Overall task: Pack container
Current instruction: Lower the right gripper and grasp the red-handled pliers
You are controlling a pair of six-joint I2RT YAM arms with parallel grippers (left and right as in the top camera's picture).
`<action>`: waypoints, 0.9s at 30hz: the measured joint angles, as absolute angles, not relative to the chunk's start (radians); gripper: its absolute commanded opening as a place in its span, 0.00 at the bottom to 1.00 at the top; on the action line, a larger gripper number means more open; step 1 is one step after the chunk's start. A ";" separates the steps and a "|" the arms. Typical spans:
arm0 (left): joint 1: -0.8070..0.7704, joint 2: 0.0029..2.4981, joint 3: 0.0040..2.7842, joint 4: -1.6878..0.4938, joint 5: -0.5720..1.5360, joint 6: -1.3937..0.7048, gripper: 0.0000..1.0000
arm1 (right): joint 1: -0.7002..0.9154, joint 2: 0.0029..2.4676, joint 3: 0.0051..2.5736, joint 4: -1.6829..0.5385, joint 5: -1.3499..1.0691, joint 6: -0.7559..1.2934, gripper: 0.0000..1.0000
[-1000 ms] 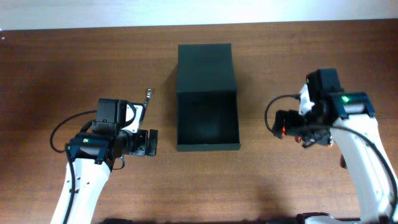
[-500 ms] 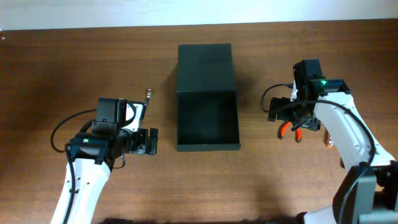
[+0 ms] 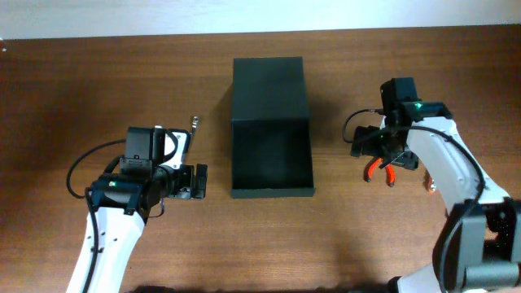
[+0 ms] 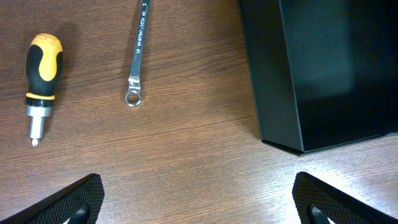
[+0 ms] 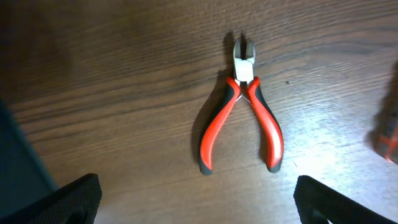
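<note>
The dark green container [image 3: 271, 163] lies open at the table's middle, its flap lid [image 3: 268, 88] folded away at the far side; its wall [image 4: 273, 74] shows in the left wrist view. My left gripper [image 3: 189, 183] hovers open just left of it, jaws wide over bare wood [image 4: 211, 208]. A yellow-and-black screwdriver [image 4: 42, 59] and a steel wrench [image 4: 137, 53] lie beyond its fingers. My right gripper [image 3: 383, 153] is open right of the container, above red-handled pliers [image 3: 376, 169]. In the right wrist view the pliers [image 5: 242, 106] lie just ahead of the empty jaws [image 5: 208, 208].
The wrench's tip [image 3: 194, 124] peeks out beside the left arm in the overhead view; the screwdriver is hidden under that arm. A small orange-brown tool [image 3: 429, 185] lies right of the pliers, blurred at the right wrist view's edge [image 5: 387, 140].
The right arm has come down and farther back, and its open gripper now stands over the pliers. The left arm has barely moved.
</note>
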State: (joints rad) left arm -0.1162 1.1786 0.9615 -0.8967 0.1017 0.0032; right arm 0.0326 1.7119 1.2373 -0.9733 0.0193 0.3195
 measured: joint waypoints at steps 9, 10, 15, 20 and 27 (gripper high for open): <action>-0.116 1.179 0.962 -0.894 0.102 0.003 0.99 | 0.033 1.836 1.237 -0.933 0.019 0.319 0.99; -0.116 1.178 0.962 -0.893 0.102 0.003 0.99 | 0.033 1.845 1.237 -0.926 0.019 0.319 0.99; -0.116 1.179 0.962 -0.893 0.102 0.003 0.99 | 0.033 1.865 1.237 -0.908 0.019 0.319 0.99; -0.116 1.179 0.962 -0.893 0.102 0.003 0.99 | 0.033 1.885 1.237 -0.897 0.019 0.319 0.99; -0.116 1.179 0.962 -0.893 0.102 0.003 0.99 | 0.033 1.925 1.237 -0.866 0.000 0.321 0.99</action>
